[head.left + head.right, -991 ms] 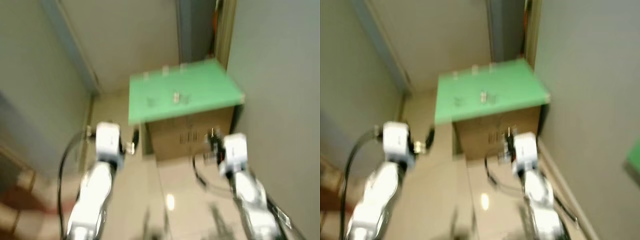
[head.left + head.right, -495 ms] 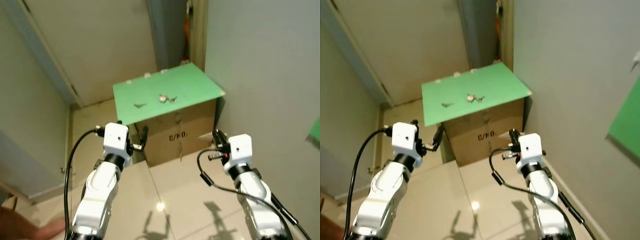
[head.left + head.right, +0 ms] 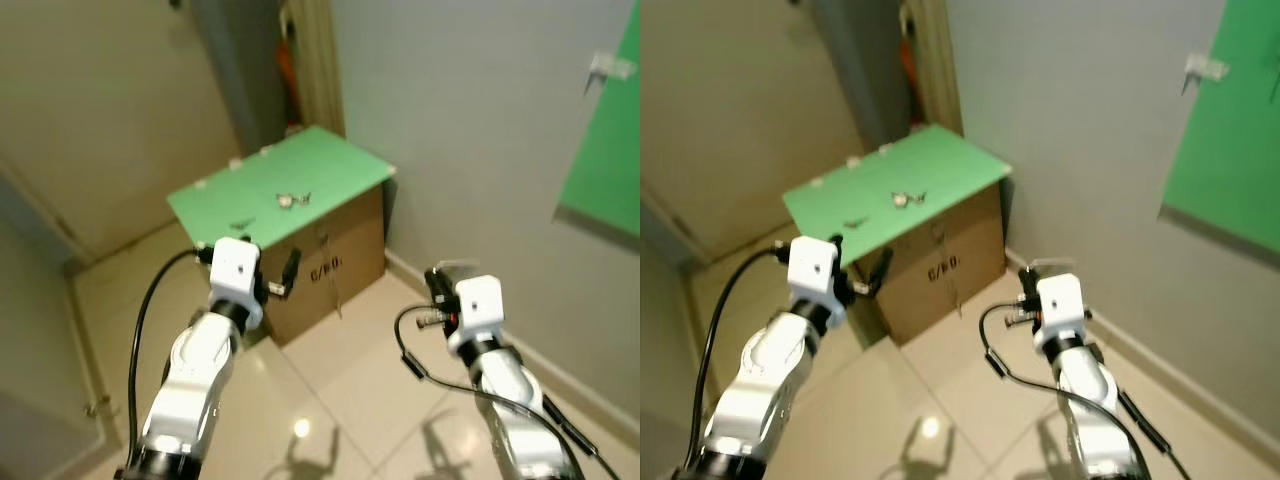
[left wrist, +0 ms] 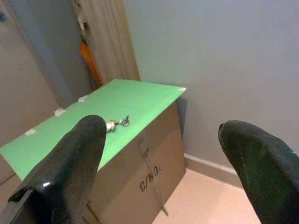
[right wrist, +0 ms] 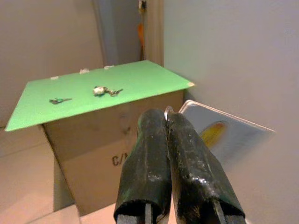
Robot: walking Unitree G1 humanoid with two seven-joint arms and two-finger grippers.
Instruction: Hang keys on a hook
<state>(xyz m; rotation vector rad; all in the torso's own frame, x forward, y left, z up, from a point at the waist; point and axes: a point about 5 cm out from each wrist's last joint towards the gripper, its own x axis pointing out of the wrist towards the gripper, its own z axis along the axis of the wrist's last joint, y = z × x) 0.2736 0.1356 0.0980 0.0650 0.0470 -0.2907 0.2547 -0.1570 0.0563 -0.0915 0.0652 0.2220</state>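
Observation:
A bunch of keys [image 3: 291,199] lies on the green board [image 3: 330,165] that tops a cardboard box [image 3: 335,265]. A smaller single key [image 3: 243,224] lies further left on the board. High on the right wall hangs a green panel [image 3: 610,150] with a small white hook [image 3: 610,67]. My left gripper [image 3: 289,271] is held in front of the box, below the board's edge, open with nothing between its fingers [image 4: 70,172]. My right gripper [image 3: 437,279] hovers right of the box near the wall, shut, fingers [image 5: 154,140] pressed together. Both are well short of the keys [image 5: 105,90].
The box stands in a corner against the grey wall [image 3: 470,120], beside a door frame with an orange object [image 3: 288,65] behind it. A flat white card with a yellow mark [image 5: 224,133] is held at my right gripper's fingertips. Glossy tiled floor [image 3: 350,400] spreads in front.
The whole picture has swung right and sharpened, so the camera moved: the wall panel with the hook has come into view. Both arms keep their raised pose.

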